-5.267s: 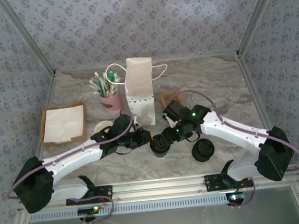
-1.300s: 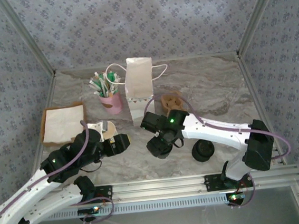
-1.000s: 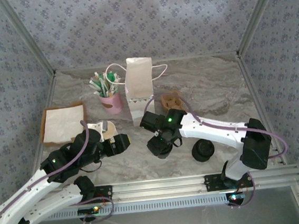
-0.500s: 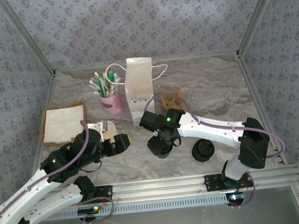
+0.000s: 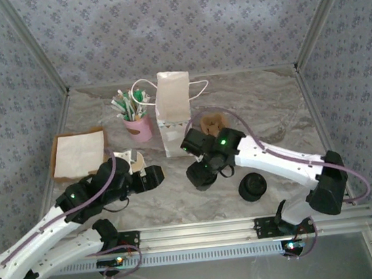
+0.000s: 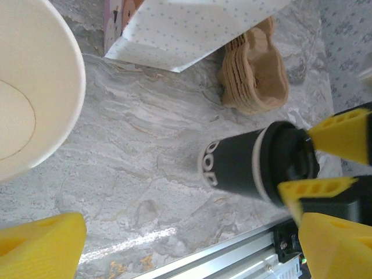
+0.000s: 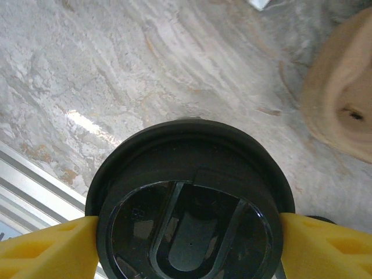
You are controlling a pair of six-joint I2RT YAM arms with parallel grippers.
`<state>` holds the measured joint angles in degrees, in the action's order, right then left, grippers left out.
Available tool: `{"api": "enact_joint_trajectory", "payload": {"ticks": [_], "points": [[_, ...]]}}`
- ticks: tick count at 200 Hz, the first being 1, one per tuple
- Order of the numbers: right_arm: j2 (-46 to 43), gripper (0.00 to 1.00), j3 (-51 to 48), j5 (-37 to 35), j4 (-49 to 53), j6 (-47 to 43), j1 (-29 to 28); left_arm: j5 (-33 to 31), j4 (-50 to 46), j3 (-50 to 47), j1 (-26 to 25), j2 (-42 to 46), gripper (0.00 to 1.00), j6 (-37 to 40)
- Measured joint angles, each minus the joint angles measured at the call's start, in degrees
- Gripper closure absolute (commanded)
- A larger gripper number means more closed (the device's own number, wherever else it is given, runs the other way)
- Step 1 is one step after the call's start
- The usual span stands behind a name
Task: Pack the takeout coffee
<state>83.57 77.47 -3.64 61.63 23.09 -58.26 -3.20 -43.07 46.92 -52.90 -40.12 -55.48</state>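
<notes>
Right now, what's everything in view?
dark takeaway cup with black plastic lid: one, black, table centre
white paper cup: one seen, cream inside, left
white paper bag: one, white, back centre
pink cup of green-and-white sticks: one, pink, left of bag
brown cardboard tray of white napkins: one, brown, left
brown pulp cup carriers: stack, brown, right of bag
black plastic lids: stack, black, right
left pincer: one, yellow, open
right pincer: one, yellow, closed on lidded cup

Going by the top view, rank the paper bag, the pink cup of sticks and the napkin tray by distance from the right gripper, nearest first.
1. paper bag: just behind the right gripper, slightly to its left.
2. pink cup: back left, beside the bag.
3. napkin tray: far left of the table.
</notes>
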Motion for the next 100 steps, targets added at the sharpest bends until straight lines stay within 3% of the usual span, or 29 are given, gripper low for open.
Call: {"api": "enact_joint_trajectory", "payload": {"ticks": [48, 100], "points": [[-6.7, 0.21, 3.0, -0.7, 4.4, -1.4, 10.0, 2.3, 1.8, 0.0, 0.9, -3.8, 0.05, 1.4], [-10.8, 0.22, 3.5, -1.1, 7.6, -5.4, 27.5, 4.9, 3.2, 1.0, 1.9, -7.0, 0.05, 3.4]]}}
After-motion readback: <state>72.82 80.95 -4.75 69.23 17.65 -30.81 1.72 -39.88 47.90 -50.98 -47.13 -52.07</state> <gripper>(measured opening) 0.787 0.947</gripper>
